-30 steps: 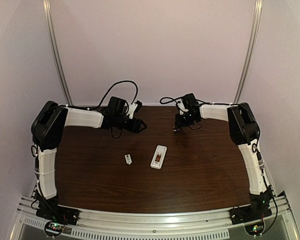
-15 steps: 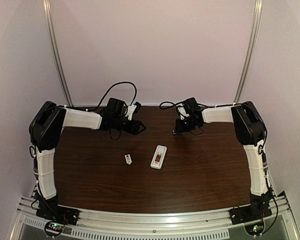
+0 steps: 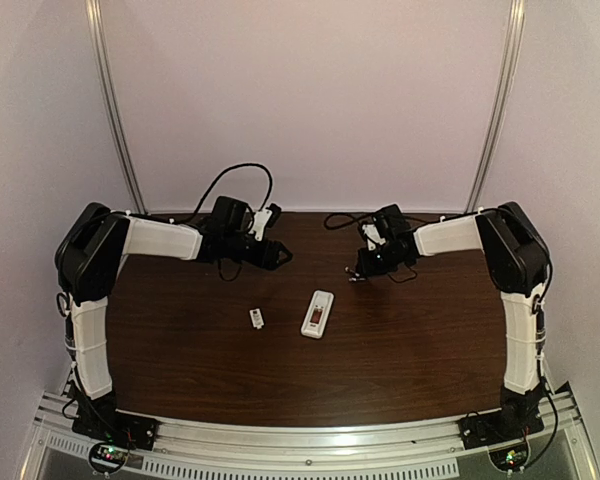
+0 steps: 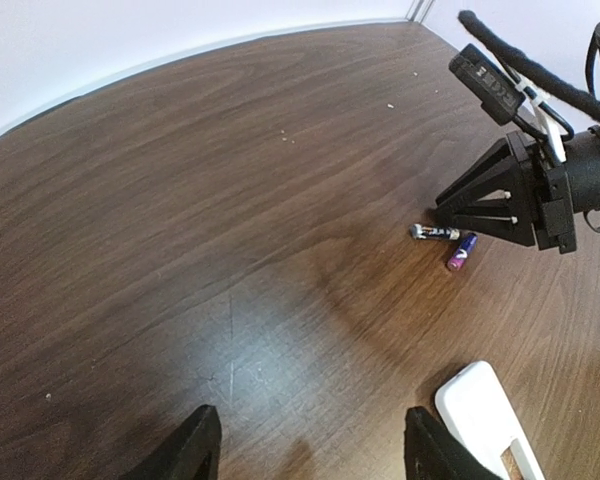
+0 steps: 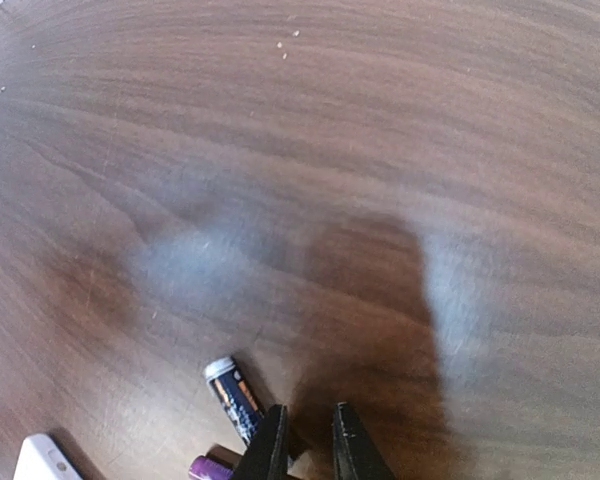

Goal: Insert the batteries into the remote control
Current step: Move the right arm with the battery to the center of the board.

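Note:
Two batteries lie side by side on the table at the back right: one dark with a silvery cap (image 5: 233,393) (image 4: 433,232), one purple (image 4: 461,251) (image 5: 206,467). My right gripper (image 5: 308,440) (image 3: 353,272) hovers just beside them, its jaws a narrow gap apart with nothing between; the dark battery lies against the outside of its left finger (image 5: 271,443). The white remote control (image 3: 318,313) lies mid-table, its corner showing in the left wrist view (image 4: 483,413). My left gripper (image 4: 310,450) (image 3: 278,256) is open over bare wood, to the left of the remote.
A small white piece (image 3: 257,318) lies to the left of the remote. The dark wooden table (image 3: 180,350) ends at a pale wall behind and a metal rail (image 3: 310,440) in front. A few pale crumbs (image 4: 285,135) dot the far wood.
My right arm has swung outward and its gripper has slid a little nearer, with its jaws narrowing. The left arm has barely moved. Remote and white piece have stayed put.

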Tool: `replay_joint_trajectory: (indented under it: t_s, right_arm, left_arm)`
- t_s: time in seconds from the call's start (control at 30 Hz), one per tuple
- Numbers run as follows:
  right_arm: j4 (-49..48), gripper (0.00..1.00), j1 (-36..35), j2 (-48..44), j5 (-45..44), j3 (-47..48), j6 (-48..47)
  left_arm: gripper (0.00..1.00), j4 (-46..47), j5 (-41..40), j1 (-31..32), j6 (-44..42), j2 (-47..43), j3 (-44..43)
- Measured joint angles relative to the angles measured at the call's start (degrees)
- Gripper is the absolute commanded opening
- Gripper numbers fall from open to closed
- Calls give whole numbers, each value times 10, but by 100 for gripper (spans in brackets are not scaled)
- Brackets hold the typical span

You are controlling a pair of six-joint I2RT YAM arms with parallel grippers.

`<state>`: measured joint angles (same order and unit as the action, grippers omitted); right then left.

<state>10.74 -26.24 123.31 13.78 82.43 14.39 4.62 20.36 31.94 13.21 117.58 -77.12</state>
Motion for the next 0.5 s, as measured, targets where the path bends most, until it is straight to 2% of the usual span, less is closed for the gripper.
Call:
replay_joint_trajectory:
  t_s: [0.23, 0.5]
  right_arm:
    - [-18, 18, -5, -28, 24, -47, 5]
    - [-18, 29, -8, -43, 45, -66, 12]
  left_arm:
    - [64, 1, 5, 7, -1, 0, 1]
    - [64, 1, 12, 12, -5, 0, 1]
